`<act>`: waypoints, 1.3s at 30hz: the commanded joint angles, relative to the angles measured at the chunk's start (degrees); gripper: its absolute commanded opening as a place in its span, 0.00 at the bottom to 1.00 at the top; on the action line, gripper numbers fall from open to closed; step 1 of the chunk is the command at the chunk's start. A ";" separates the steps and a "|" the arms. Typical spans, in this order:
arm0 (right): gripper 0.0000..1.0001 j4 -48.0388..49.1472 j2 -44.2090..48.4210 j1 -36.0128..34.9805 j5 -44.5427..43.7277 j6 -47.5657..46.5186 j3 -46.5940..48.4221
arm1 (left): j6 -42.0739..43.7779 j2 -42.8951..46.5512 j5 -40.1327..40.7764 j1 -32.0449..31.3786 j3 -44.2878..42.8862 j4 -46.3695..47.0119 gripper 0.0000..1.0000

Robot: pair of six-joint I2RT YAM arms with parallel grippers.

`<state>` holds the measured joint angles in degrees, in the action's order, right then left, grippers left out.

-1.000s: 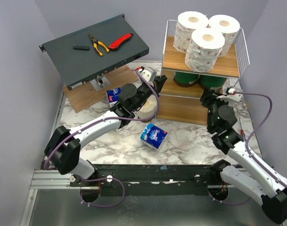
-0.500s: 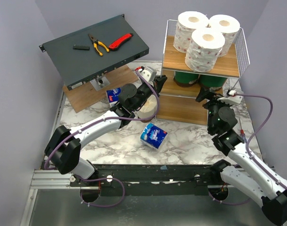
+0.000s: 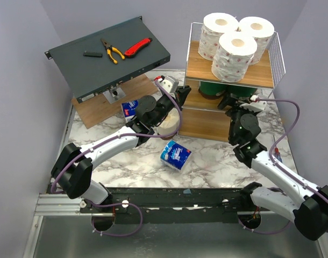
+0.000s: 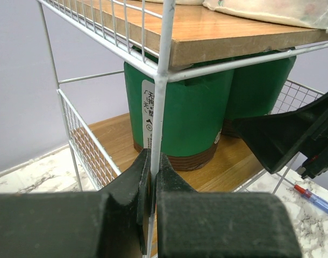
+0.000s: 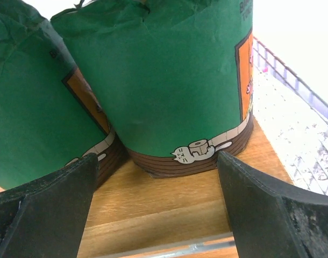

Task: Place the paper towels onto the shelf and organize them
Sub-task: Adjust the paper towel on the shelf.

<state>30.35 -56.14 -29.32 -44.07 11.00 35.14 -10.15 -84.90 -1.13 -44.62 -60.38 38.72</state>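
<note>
**Small blue pack** point(image 3: 130, 107): on the table point(image 3: 218, 156) at the far left of the group, against the flat wooden board point(image 3: 91, 110). It is partly hidden by the left arm.

**Left arm:** stretched forward and to the right, wrist at the left front post of the shelf point(image 3: 201, 64). The left fingers point(image 4: 126, 183) are clenched on that upright white wire, probably to steady the frame.

**Cream roll** point(image 3: 169, 124): on the table just under the left wrist, beside the bottom tier. It looks upright but is partly covered.

**Second blue pack** point(image 3: 176, 154): lying flat and askew on the table between the two arms, slightly nearer the left one.

**White rolls** point(image 3: 236, 54): three, upright and touching, on the top tier.

**Green rolls** point(image 5: 169, 80): two, upright side by side, on the middle tier.

**Right arm:** forearm raised to the middle tier. The right fingers point(image 5: 45, 199) are released and spread wide, flanking the base of the nearer green roll without touching it.

**Judgement:** the loose items lie low and to the left of the right fingers. The left arm is nearer to them but occupied.
</note>
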 commanded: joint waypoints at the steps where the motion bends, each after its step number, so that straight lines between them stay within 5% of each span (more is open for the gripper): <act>1: 0.94 0.89 -2.92 -0.30 4.89 -1.73 2.74 | -3.73 -1.03 -3.26 -0.60 -0.33 0.25 0.00; 12: 0.91 -0.23 -4.48 -0.25 20.43 0.42 4.64 | -3.85 -1.21 -3.36 -0.58 -0.34 0.24 0.00; 23: 0.90 -0.60 8.93 -0.30 8.49 -1.27 -2.11 | -4.04 -1.57 -3.25 -0.59 -0.36 0.26 0.00; 27: 0.91 -1.50 7.54 -0.28 3.15 0.35 -2.03 | -4.35 -1.49 -3.44 -0.58 -0.47 0.11 0.00; 39: 1.00 2.31 0.60 -1.57 8.52 5.34 -1.47 | -4.53 -1.17 -3.44 -0.64 -0.52 -0.44 0.00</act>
<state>30.33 -53.39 -29.76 -35.73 13.17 33.58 -10.59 -85.10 -1.17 -44.58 -60.38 39.13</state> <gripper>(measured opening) 0.992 0.026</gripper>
